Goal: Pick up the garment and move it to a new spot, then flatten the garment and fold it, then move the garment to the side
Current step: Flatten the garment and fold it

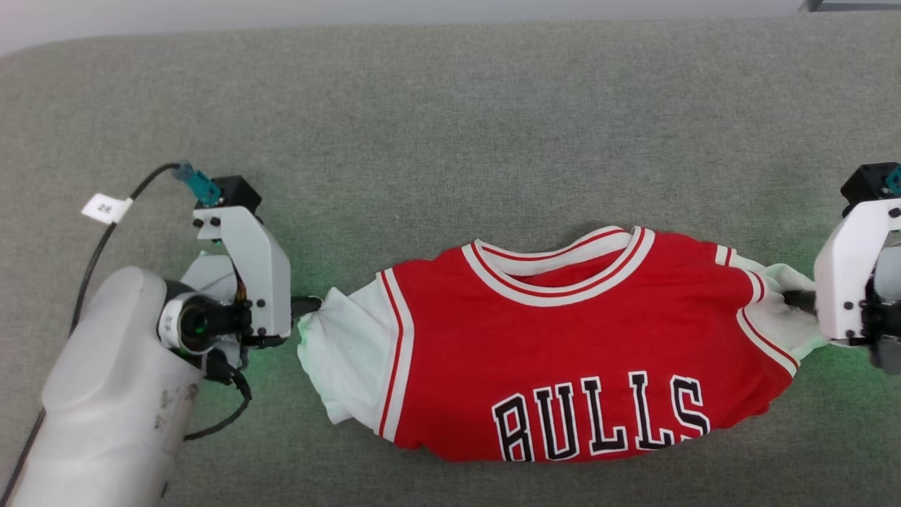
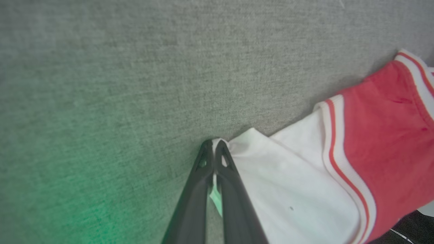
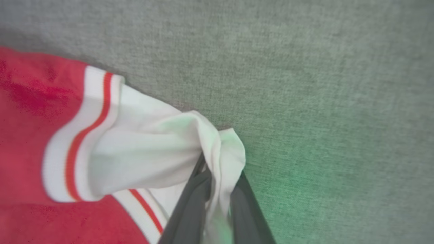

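The garment (image 1: 584,338), a red jersey with white short sleeves, striped trim and black chest lettering, lies face up on the grey cloth surface (image 1: 450,141), stretched sideways between my two grippers. My left gripper (image 1: 313,305) is shut on the tip of the garment's right white sleeve; in the left wrist view its fingertips (image 2: 213,144) pinch a fold of the sleeve (image 2: 291,189). My right gripper (image 1: 792,299) is closing on the other sleeve. In the right wrist view the white sleeve (image 3: 152,149) bunches over and between the right gripper's tips (image 3: 217,169) and hides them.
A black cable with a white tag (image 1: 105,208) loops from my left arm across the surface at the left. The surface's far edge (image 1: 211,32) runs along the top of the head view. Open grey surface lies beyond the jersey's collar.
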Motion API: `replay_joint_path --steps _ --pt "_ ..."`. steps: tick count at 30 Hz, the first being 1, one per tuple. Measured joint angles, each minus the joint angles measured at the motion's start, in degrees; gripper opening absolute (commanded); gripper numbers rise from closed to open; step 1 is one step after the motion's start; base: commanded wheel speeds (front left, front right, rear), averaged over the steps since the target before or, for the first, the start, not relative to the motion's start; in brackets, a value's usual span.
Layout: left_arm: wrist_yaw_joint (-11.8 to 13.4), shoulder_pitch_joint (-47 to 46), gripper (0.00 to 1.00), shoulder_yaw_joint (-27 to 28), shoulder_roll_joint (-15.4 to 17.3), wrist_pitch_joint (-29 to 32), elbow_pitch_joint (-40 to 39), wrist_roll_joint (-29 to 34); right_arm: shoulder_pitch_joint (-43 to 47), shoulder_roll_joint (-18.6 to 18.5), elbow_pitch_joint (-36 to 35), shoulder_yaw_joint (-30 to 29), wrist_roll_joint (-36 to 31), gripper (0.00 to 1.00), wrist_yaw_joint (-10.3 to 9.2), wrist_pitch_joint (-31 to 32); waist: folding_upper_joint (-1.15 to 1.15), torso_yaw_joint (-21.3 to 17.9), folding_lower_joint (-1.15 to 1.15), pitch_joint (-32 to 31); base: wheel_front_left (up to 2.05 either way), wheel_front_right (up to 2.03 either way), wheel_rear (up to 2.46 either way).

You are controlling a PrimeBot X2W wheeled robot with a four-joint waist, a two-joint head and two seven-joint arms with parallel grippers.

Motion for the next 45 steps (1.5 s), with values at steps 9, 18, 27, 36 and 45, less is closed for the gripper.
replay_joint_path --steps 9,18,27,36,45 --pt "-0.45 -2.43 0.00 -0.78 0.41 -0.36 1.90 1.04 -3.02 1.94 4.00 -2.26 0.33 0.00 0.01 -0.89 0.00 -0.35 0.00 -2.50 0.00 0.00 0.00" --pt "0.18 -11.29 0.00 -1.45 2.20 1.53 1.56 3.49 -11.18 2.46 1.52 -0.75 0.87 0.00 0.01 -2.42 0.00 -1.37 0.00 -8.90 0.00 0.00 0.00" --pt "-0.11 -22.75 0.00 -1.29 3.13 -3.68 1.99 7.01 -23.68 4.25 3.35 5.46 1.16 0.00 0.01 -14.72 0.00 -3.07 0.00 -15.59 0.00 0.00 0.00" --pt "-2.08 -33.36 0.00 -1.18 2.64 -12.14 6.97 9.66 -34.81 5.05 12.57 11.94 1.13 0.00 0.00 -30.21 0.00 -4.66 0.00 -19.90 0.00 0.00 0.00" --pt "-3.26 -39.85 0.00 -1.14 1.89 -17.47 12.12 10.16 -41.68 4.41 20.38 19.70 3.98 0.00 0.00 -36.73 0.00 -4.26 0.00 -20.89 0.00 0.00 0.00"
